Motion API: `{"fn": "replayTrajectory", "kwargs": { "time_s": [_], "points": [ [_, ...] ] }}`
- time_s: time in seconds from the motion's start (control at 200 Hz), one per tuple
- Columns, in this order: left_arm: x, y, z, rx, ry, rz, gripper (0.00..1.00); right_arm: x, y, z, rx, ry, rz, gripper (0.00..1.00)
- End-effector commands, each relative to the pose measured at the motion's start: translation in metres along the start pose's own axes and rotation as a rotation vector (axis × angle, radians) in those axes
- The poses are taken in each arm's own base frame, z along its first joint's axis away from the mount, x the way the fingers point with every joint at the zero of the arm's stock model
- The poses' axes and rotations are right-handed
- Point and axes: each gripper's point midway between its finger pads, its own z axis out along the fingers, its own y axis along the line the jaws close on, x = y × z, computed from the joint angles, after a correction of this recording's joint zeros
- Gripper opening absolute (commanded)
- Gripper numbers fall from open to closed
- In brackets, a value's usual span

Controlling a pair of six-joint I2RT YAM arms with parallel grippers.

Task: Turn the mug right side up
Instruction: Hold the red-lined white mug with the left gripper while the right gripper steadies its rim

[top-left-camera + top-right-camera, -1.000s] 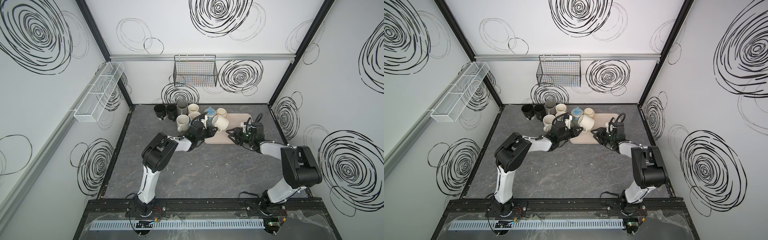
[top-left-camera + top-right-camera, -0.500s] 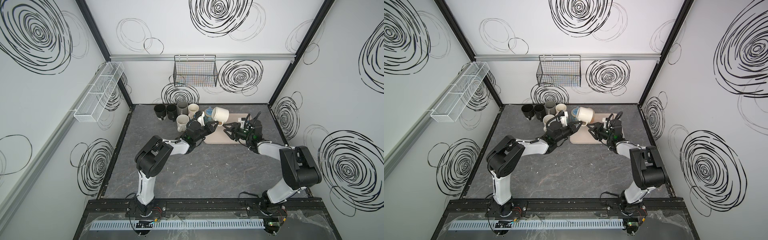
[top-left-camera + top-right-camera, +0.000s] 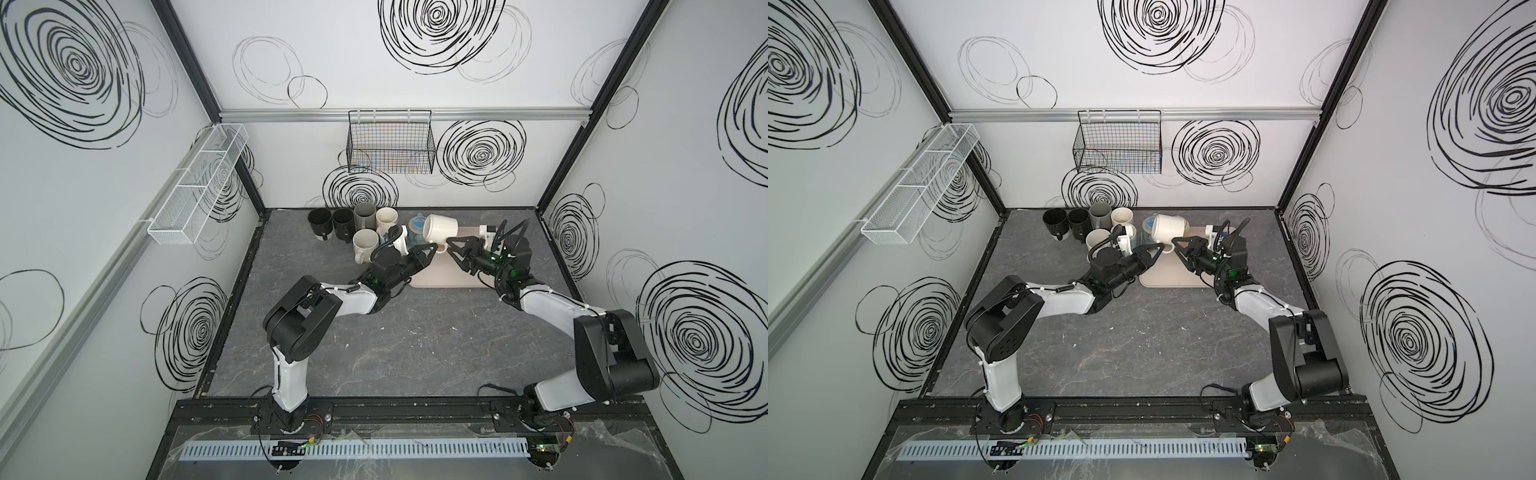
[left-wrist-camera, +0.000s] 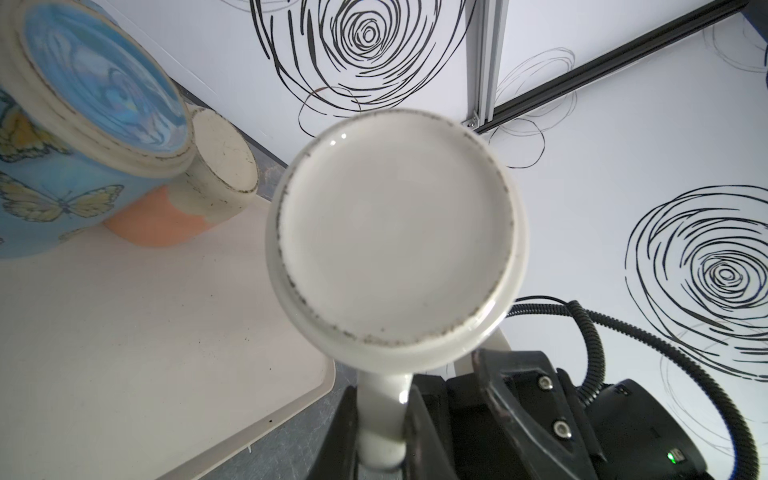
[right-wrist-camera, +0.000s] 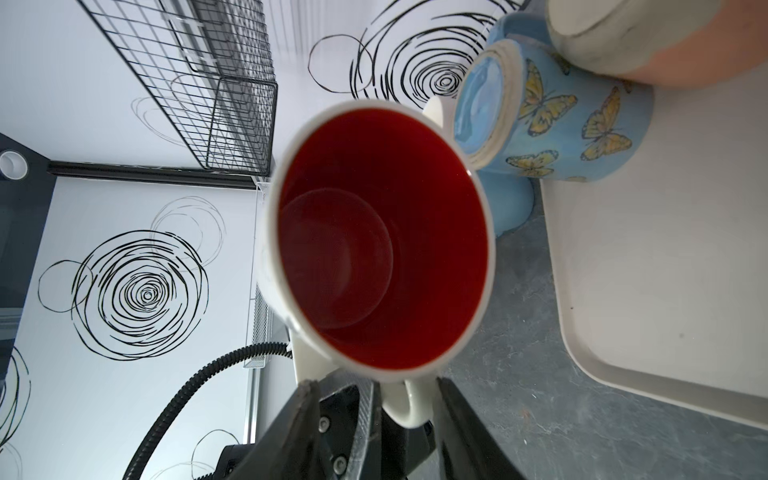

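A white glazed ceramic mug with a red inside (image 3: pixel 441 228) is hanging on its side in the air, above the beige plastic tray (image 3: pixel 444 286).

The left tool (image 3: pixel 430 248) is clamping the mug's handle from the base side. The right tool (image 3: pixel 454 253) is waiting just beside the same handle with its jaws apart, gripping nothing as far as I can tell. The mug is looking stiff, smooth and rather heavy for a thin handle grip. I am therefore judging it slippery, and breakable if it is falling on the dark grey marbled desk (image 3: pixel 415 340) or on the upside-down blue butterfly mug (image 5: pixel 582 124) nearby. The handle, or the rim wall with one jaw inside, is seeming the safest place to take it. I am reading no brand, label or writing on its base or walls.
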Motion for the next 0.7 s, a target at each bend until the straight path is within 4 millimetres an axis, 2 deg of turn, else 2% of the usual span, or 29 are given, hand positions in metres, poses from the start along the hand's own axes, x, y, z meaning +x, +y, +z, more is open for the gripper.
{"fn": "replayTrajectory", "kwargs": {
  "time_s": [0.0, 0.225, 0.695],
  "points": [
    [-0.032, -0.071, -0.013, 0.204, -0.110, 0.035, 0.00, -0.001, 0.010, -0.005, -0.008, -0.033, -0.035, 0.53],
    [-0.032, -0.088, -0.019, 0.251, -0.113, 0.019, 0.00, 0.008, 0.025, 0.008, -0.054, 0.021, -0.049, 0.53],
    [-0.035, -0.113, -0.042, 0.350, -0.132, -0.042, 0.00, 0.017, 0.032, 0.025, -0.070, 0.051, -0.055, 0.51]
  ]
}}
